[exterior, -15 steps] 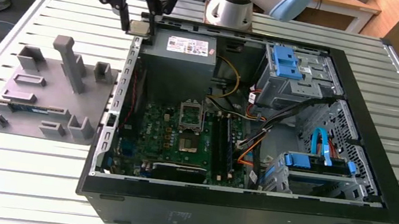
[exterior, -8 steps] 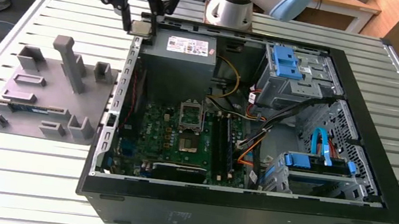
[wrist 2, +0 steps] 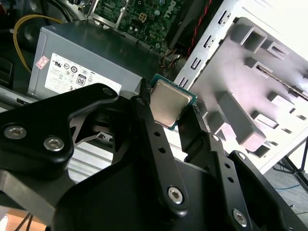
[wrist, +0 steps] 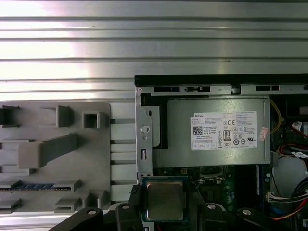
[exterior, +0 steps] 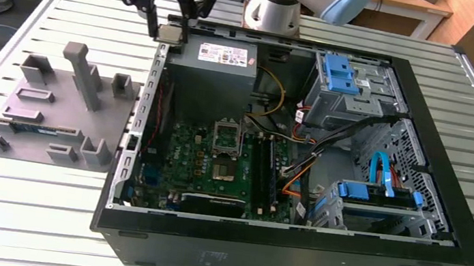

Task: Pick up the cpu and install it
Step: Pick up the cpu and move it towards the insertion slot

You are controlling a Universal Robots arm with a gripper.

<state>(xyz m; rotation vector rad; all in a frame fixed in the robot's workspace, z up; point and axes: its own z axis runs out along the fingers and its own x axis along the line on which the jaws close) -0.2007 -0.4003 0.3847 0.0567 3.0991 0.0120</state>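
Observation:
My gripper (exterior: 170, 32) is shut on the cpu (exterior: 170, 34), a small square chip with a silver-grey metal top and a green rim. It hangs in the air above the open computer case's wall, beside the grey power supply (exterior: 213, 68). In both wrist views the cpu (wrist 2: 168, 103) (wrist: 164, 199) sits clamped between the two black fingers (wrist 2: 144, 113), its metal top showing. The green board (exterior: 183, 160) lies on the case floor, and its dark metal-framed socket (exterior: 224, 169) is well apart from the gripper.
A grey moulded tray (exterior: 47, 115) with upright posts lies on the slatted table at the exterior view's left, a thin green memory stick (exterior: 31, 126) in one slot. Drive cages with blue parts (exterior: 347, 79), cables and the black case wall (exterior: 295, 251) surround the board.

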